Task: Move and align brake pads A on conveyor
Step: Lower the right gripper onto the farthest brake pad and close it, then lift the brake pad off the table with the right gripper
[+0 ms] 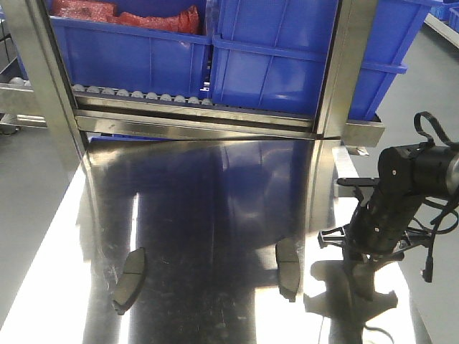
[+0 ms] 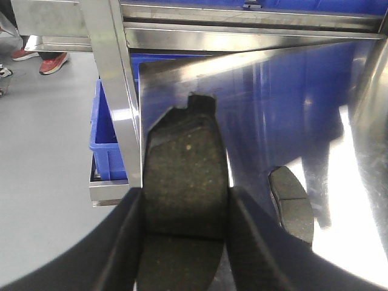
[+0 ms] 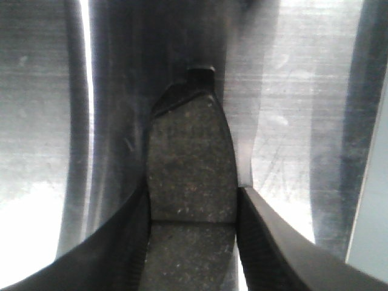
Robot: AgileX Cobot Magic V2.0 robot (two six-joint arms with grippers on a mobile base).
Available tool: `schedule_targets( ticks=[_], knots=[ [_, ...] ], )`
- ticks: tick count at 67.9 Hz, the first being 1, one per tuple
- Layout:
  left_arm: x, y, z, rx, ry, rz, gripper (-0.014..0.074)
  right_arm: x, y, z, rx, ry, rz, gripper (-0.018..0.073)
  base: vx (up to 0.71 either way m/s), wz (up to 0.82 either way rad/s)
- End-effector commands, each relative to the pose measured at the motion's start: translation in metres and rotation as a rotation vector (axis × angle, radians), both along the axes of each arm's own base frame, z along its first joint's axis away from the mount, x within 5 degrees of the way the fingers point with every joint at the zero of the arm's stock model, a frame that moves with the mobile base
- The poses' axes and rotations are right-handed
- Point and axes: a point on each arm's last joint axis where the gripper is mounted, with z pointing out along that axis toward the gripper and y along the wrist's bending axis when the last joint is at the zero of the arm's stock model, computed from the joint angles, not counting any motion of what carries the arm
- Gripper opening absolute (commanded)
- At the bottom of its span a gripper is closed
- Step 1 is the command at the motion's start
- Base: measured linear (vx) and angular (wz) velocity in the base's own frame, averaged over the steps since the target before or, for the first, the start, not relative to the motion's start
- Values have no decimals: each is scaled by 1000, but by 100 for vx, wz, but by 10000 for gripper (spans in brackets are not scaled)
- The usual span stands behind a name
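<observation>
In the left wrist view, my left gripper (image 2: 185, 203) is shut on a dark grey brake pad (image 2: 185, 154), fingers pressing both long sides at its middle groove, tab end pointing away. It sits over the left edge of the shiny steel tabletop (image 2: 285, 109). A second pad (image 2: 293, 205) lies flat just to the right. My right gripper (image 3: 194, 203) grips another pad (image 3: 191, 142) the same way, over the steel. In the front view two pads (image 1: 131, 278) (image 1: 288, 266) lie on the steel and the right gripper (image 1: 361, 283) points down beside the right one. The conveyor is in view at the top, under the blue bins.
Blue bins (image 1: 272, 64) stand on a roller rack (image 1: 143, 94) behind the tabletop, framed by steel posts (image 1: 43, 79). A post (image 2: 115, 103) and a lower blue bin (image 2: 108, 142) are left of the held pad. Grey floor borders both sides of the table.
</observation>
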Motion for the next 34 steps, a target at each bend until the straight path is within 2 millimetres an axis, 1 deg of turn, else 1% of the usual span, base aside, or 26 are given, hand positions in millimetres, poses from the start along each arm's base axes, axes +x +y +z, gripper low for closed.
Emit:
schedule_targets(
  ticks=[1,8,10,14,15,18,20,24,25,34],
  knots=[
    [3,0,18,-23,-115,5,-6,-2,-1,34,10,-126,30,-10,0,0],
    [3,0,18,-23,-115,5,-6,-12,-3,51,27,-236,27,-10,0,0],
    [3,0,18,-23,-115,5,-6,-18,-4,60,33,-278,27,-8,0,0],
    [3,0,18,-23,-115,5,-6,-27,-5,69,41,-329,26,-8,0,0],
    [3,0,18,-23,-115,5,-6,-30,-6,74,44,-351,26,-8,0,0],
    [3,0,18,-23,-115,5,-6,-37,-7,81,49,-383,26,-8,0,0],
    [3,0,18,-23,-115,5,-6,-44,-8,90,54,-420,26,-8,0,0],
    [3,0,18,-23,-115,5,-6,-55,-10,99,61,-467,26,-8,0,0],
    [3,0,18,-23,-115,5,-6,-59,-11,104,65,-489,26,-8,0,0],
    [3,0,18,-23,-115,5,-6,-89,-15,128,77,-592,34,-8,0,0]
  ],
)
